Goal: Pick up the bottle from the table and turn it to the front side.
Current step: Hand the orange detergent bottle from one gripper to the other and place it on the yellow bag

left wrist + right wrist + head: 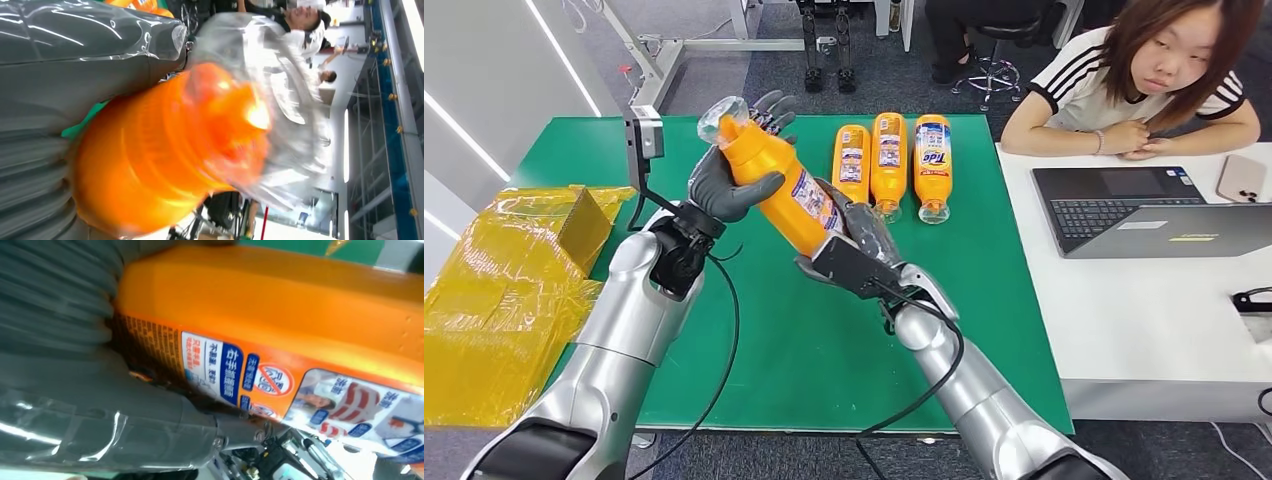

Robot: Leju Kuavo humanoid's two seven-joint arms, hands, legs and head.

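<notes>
An orange detergent bottle [776, 180] with a clear cap [720, 117] is held tilted in the air over the green table [824, 350]. My left hand [727, 187] grips its upper part just below the cap. My right hand [861, 236] holds its lower end, fingers wrapped around the base. The bottle's small-print label faces up and to the right. In the left wrist view the orange bottle [160, 160] and blurred cap [285, 100] sit against my left hand [75, 55]. In the right wrist view my right hand [75, 395] clasps the labelled bottle [280, 305].
Three more orange bottles [889, 155] lie side by side at the far middle of the green table. A yellow plastic-wrapped box [514, 270] sits at the left. A white desk on the right carries a laptop [1144, 210] and a phone [1242, 178]; a person [1144, 80] leans on it.
</notes>
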